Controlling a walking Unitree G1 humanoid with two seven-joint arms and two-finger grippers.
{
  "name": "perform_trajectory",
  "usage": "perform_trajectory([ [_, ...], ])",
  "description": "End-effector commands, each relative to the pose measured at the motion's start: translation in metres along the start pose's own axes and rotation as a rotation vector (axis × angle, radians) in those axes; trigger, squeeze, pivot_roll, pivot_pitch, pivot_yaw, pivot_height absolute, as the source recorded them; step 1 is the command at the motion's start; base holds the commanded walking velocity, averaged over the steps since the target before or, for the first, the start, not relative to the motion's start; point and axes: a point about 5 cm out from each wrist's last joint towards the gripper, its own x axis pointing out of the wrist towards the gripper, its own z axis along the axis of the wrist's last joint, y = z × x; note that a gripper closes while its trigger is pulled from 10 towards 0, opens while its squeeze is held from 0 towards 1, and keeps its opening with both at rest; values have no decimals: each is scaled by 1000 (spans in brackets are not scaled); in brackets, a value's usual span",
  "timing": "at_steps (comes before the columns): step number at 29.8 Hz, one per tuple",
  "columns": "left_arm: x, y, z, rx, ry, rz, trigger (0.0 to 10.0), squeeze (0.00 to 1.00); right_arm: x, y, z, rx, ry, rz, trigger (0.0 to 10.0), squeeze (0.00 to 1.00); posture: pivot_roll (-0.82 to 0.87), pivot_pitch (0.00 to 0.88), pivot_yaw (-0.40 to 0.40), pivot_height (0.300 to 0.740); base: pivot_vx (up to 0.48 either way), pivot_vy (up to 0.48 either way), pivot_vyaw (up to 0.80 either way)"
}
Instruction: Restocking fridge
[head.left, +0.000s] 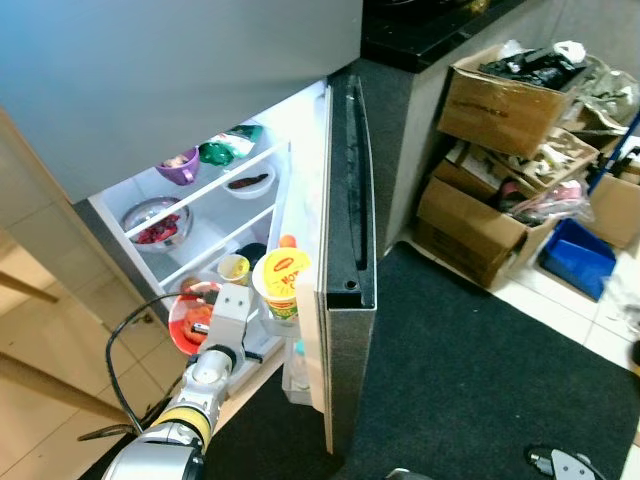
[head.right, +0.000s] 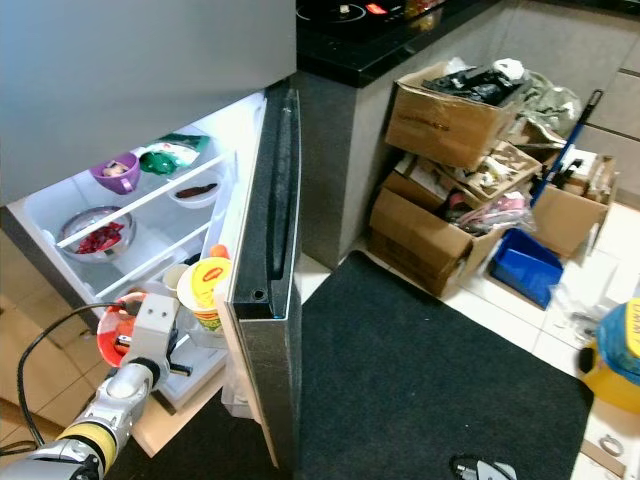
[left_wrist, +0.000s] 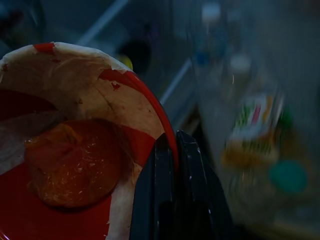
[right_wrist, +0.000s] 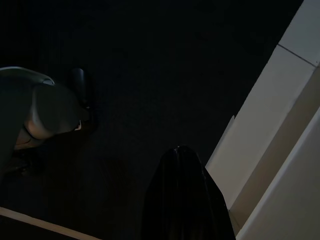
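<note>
The left gripper (left_wrist: 172, 150) pinches the rim of a red-and-white bowl (left_wrist: 75, 145) at the open fridge (head.left: 250, 200); its wrist view reveals orange food inside. The right gripper's (right_wrist: 182, 165) fingers look closed above dark mat (right_wrist: 150, 75).

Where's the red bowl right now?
The red bowl is pinched at its rim by the left gripper, low at the open fridge's front on the robot's left, just left of the yellow-lidded noodle cup in the door.

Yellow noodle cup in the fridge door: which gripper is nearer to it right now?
Left. The left gripper, clamped on the red bowl, is just beside the yellow noodle cup; the right gripper hangs over the dark mat.
</note>
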Motion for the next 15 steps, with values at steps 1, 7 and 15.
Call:
perform_trajectory([
  [1, 3, 6, 16, -25, -78, -3, 10000, 0, 0, 2, -1, 13, 1, 4, 10000, 0, -30, 65, 5, 740, 0, 0, 0],
  [7, 5, -50, 46, -145, -244, -417, 10000, 0, 0, 1, 0, 7, -1, 1, 10000, 0, -31, 66, 3, 740, 0, 0, 0],
  [15, -12, -112, 36, -84, -211, -793, 10000, 0, 0, 0, 2, 6, -5, -3, 10000, 0, -35, 62, 1, 740, 0, 0, 0],
])
